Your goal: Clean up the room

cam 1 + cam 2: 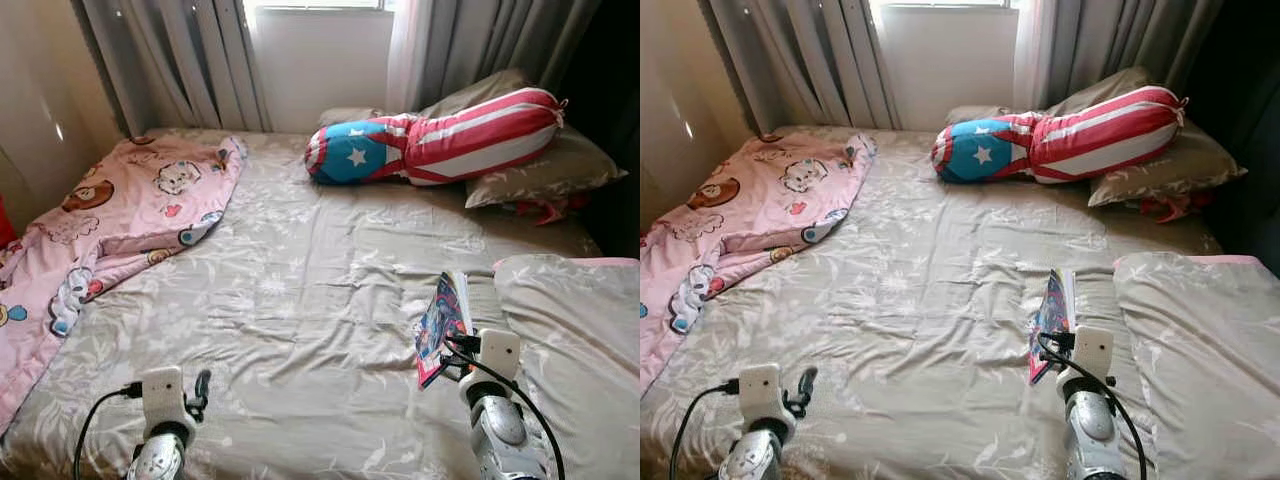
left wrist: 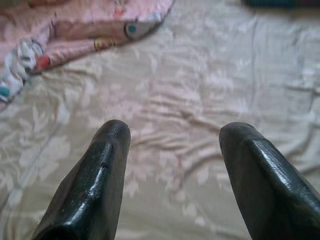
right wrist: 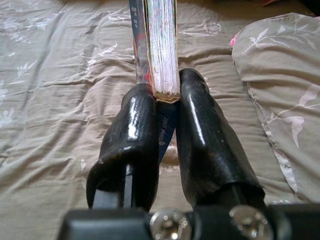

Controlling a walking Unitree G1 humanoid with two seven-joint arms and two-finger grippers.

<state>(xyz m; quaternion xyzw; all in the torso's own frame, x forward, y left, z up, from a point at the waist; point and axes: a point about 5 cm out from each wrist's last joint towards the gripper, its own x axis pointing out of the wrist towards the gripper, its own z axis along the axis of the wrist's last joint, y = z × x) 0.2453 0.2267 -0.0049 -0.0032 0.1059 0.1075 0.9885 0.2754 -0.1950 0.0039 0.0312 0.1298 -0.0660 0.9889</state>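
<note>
A pink cartoon-print blanket [image 1: 110,225] lies crumpled over the bed's [image 1: 290,320] left edge, spilling toward the near corner. Near it, low over the grey floral sheet, the left gripper [image 2: 172,135] hovers with its fingers [image 2: 107,165] spread wide apart and nothing between them; wrinkled sheet shows through the gap. At the head of the bed, under the window and curtains [image 1: 190,55], a bolster with a blue starred end and red-and-white stripes [image 1: 430,140] rests on grey pillows [image 1: 545,165]. Further right and nearer, the right gripper [image 3: 165,100] has its fingers [image 3: 132,125] clamped on the lower edge of a book [image 1: 442,322], holding it on edge above the sheet, colourful cover facing left and page block between the pads. Just right of the book lies a grey blanket with a leaf pattern [image 1: 575,340], its pink trim showing at the top.
</note>
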